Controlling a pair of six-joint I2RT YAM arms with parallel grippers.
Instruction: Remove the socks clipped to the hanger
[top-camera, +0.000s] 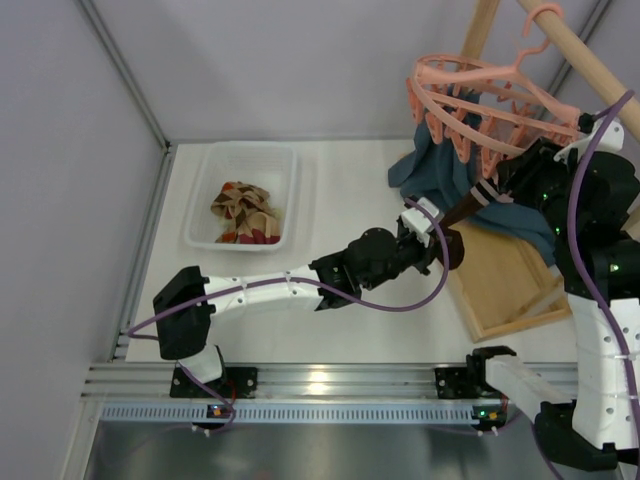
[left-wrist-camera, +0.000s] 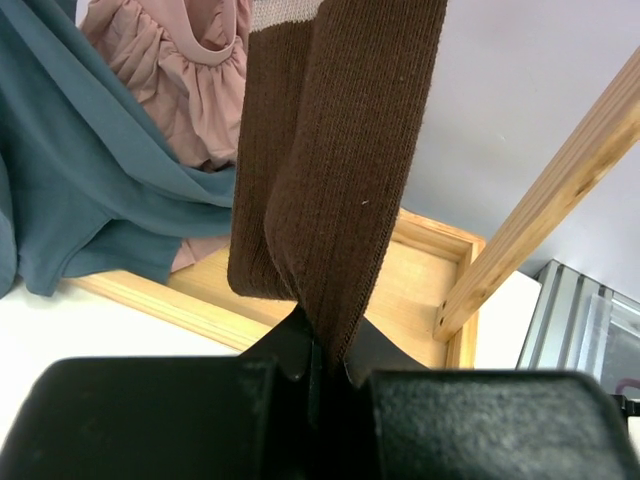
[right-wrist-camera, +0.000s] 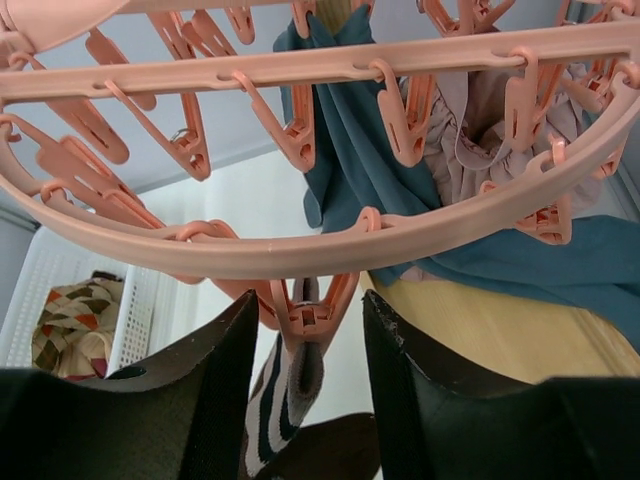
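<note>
The salmon-pink hanger (top-camera: 490, 100) hangs at the back right, its rings and clips filling the right wrist view (right-wrist-camera: 300, 250). A dark brown sock (left-wrist-camera: 340, 170) with a striped cuff (right-wrist-camera: 295, 400) hangs from one clip (right-wrist-camera: 312, 315) on the outer ring. My left gripper (left-wrist-camera: 325, 350) is shut on the sock's lower end and holds it stretched below the hanger (top-camera: 437, 238). My right gripper (right-wrist-camera: 310, 330) is open, with one finger on each side of that clip. In the top view the right gripper (top-camera: 503, 180) sits just under the hanger's near rim.
A white bin (top-camera: 200, 200) at the back left holds patterned socks (top-camera: 245, 212). A teal cloth (top-camera: 440, 170) and a pink garment (left-wrist-camera: 170, 80) lie draped below the hanger over a wooden frame base (top-camera: 510, 290). A wooden pole (top-camera: 590, 60) slants at the right.
</note>
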